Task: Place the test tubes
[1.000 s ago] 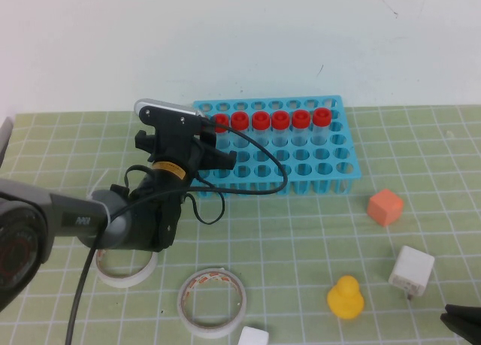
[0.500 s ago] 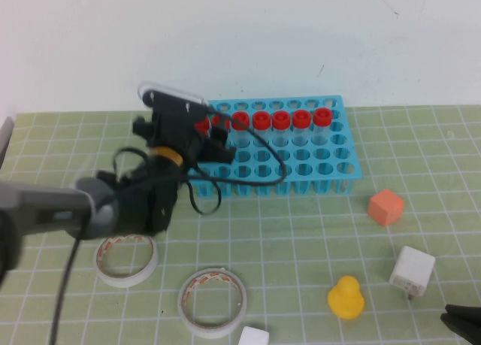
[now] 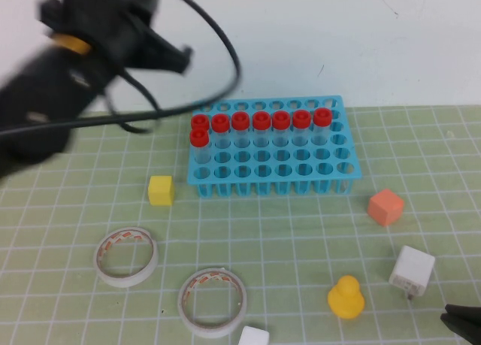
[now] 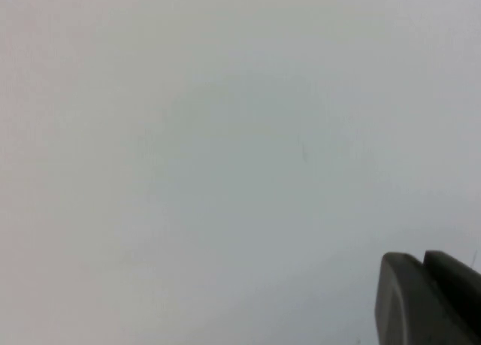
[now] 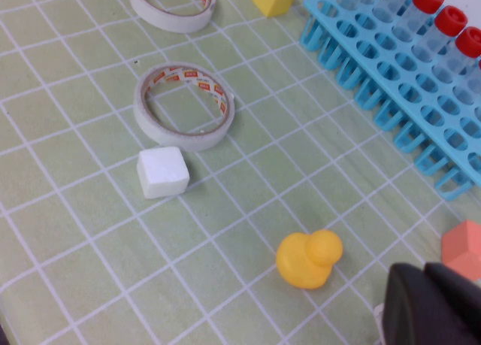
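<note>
on the green worktop (image 3: 301, 240) the blue rack (image 3: 331, 164) stands toward the back. our left hand (image 3: 176, 58) hangs high up, to the left of it, fingers together and empty; our right hand (image 3: 460, 320) sits closed at the near right corner. eight red-capped tubes (image 3: 259, 121) stand in the rack, seven along one row, one just in front. we see no loose tube lying about, so we judge the placing done

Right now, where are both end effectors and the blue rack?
left end effector (image 3: 174, 57): high view, fingertips, up at far left.
right end effector (image 3: 451, 315): high view, fingertips, near right corner.
blue rack (image 3: 353, 177): high view, front right corner.
</note>
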`<act>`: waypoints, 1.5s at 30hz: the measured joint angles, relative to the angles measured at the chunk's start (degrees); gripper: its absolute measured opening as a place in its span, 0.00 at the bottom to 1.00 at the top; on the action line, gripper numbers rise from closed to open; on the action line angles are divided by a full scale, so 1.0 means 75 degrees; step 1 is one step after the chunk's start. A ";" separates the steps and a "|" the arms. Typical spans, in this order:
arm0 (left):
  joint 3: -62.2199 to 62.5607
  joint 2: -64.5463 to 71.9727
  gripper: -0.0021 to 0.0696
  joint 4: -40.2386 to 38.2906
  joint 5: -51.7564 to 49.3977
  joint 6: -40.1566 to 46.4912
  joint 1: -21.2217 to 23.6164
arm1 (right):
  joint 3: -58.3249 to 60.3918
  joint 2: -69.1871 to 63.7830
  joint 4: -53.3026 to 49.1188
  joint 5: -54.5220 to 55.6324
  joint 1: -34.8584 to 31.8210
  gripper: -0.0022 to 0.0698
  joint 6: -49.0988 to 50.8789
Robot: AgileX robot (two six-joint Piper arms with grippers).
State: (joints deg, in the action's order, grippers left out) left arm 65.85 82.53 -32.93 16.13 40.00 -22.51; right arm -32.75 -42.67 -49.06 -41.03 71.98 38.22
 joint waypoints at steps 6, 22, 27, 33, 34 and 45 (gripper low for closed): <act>-0.0464 -0.2157 0.03 -0.0834 -0.0649 0.0676 0.0000 | 0.0000 0.0000 0.0000 0.0000 0.0000 0.03 0.0000; -0.4070 -0.6945 0.03 -0.0926 -0.1417 0.1385 0.0016 | 0.0000 0.0000 0.0000 0.0000 0.0000 0.03 0.0000; -0.5339 -0.8035 0.03 -0.0956 -0.1992 0.1397 0.0016 | 0.0000 0.0000 0.0000 0.0000 0.0000 0.03 0.0000; -0.6342 -0.8741 0.03 -0.0956 -0.2619 0.1397 0.0016 | 0.0000 0.0000 0.0000 0.0000 0.0000 0.03 0.0000; -0.6410 -0.8777 0.03 -0.0956 -0.2681 0.1397 0.0016 | 0.0000 0.0000 0.0000 0.0000 0.0000 0.03 0.0000; -0.6898 -0.8896 0.03 -0.1084 -0.3225 0.1397 0.0034 | 0.0000 0.0000 0.0000 0.0000 0.0000 0.03 0.0000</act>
State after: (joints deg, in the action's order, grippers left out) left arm 14.12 15.81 -41.06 -8.06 50.48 -22.26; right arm -32.75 -42.67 -49.06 -41.03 71.98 38.22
